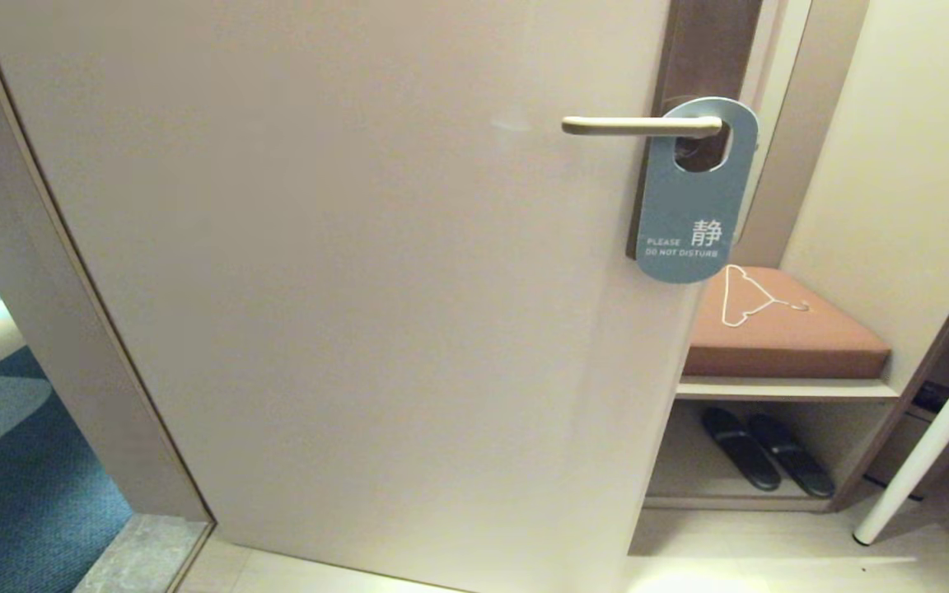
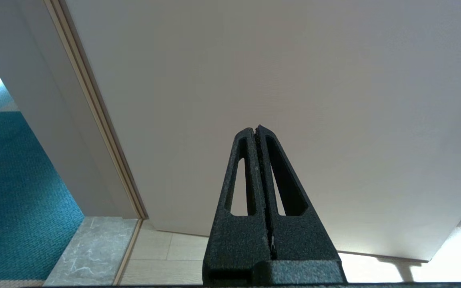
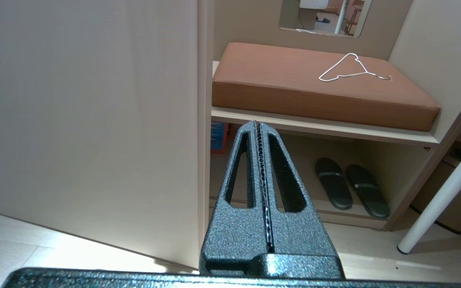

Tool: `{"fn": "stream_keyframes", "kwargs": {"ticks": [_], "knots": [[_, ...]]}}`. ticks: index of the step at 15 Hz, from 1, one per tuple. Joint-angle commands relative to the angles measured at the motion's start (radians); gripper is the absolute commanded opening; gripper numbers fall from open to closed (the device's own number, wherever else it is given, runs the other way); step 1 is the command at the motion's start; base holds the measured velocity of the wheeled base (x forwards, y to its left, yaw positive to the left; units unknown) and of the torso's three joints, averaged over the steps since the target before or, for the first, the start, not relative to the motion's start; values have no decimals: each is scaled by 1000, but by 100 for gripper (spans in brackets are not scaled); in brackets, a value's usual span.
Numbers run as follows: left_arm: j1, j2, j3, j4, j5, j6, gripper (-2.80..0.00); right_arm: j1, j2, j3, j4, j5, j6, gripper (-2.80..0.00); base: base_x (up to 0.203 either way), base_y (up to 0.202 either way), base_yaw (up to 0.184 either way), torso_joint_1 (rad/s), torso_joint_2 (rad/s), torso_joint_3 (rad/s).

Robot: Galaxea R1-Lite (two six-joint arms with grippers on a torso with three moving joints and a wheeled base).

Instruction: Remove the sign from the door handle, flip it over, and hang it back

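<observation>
Both hands, left hand (image 2: 257, 130) and right hand (image 3: 257, 125), are pressed together, empty. At 2 o'clock the sign (image 1: 691, 198) hangs on handle (image 1: 641, 125); it seems light, stiff: pinch the lower edge.

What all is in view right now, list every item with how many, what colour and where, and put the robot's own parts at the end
door: one, pale beige, standing ajar, filling most of the head view
door handle: one, pale champagne metal, level, near the door's right edge
sign: one, blue-grey face outward reading PLEASE DO NOT DISTURB, hanging on the handle
cushion: one, brown, on the bench right of the door
wire hanger: one, white, lying on the cushion
slippers: two, black, side by side under the bench
table leg: one, white, slanted, far right
carpet: blue-green, beyond the doorway at left
left claw: one, black, shut, empty, low before the door
right claw: one, black, shut, empty, pointing toward the bench
</observation>
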Motion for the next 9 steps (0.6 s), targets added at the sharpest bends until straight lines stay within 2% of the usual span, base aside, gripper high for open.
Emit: {"fn": "stream_keyframes", "kwargs": {"ticks": [1,9], "knots": [[0,1,0,0,0,0,-280,0,0,0,0,1,-1,-280,0,0,0,0,0,0],[0,1,0,0,0,0,-280,0,0,0,0,1,-1,-280,0,0,0,0,0,0]]}}
